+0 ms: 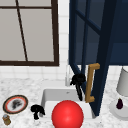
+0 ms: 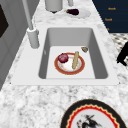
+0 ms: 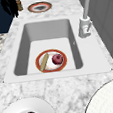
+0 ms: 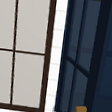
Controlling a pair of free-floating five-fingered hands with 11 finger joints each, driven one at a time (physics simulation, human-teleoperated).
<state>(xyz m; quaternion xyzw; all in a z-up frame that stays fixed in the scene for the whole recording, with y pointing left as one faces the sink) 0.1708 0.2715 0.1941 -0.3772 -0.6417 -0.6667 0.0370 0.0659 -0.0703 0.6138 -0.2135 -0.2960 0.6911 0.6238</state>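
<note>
A simulated kitchen sink seen from the front, with a window point(image 1: 27, 32) at far left and a dark blue wall cabinet door point(image 1: 105, 50) standing open above the right of the sink point(image 1: 53, 96).

The right hand point(image 1: 78, 80) floats just left of the door's brass handle point(image 1: 92, 83), level with its middle. I cannot tell whether the hand touches the handle, or whether its fingers are apart or curled.

The left hand point(image 1: 37, 111) hangs idle low over the marble counter point(image 1: 30, 87) left of the sink. Its fingers droop loosely and hold nothing. Just beside it are a patterned plate point(image 1: 15, 104) and a small brown jar point(image 1: 6, 120).

In the sink lies a red-rimmed plate point(image 2: 79, 68) bearing a red onion point(image 2: 63, 58) and a breadstick point(image 2: 75, 60). A large red ball shape point(image 1: 67, 114) sits at the near edge of the front view. On the right counter stand a white plate with an eggplant point(image 1: 120, 103) and a white vessel point(image 1: 123, 82).

As a judgement, moving this door well calls for a firm wrap round the middle of the handle. The hand would then need to follow the door's hinged arc rather than a straight line, keeping clear of the faucet point(image 2: 32, 37) below.
</note>
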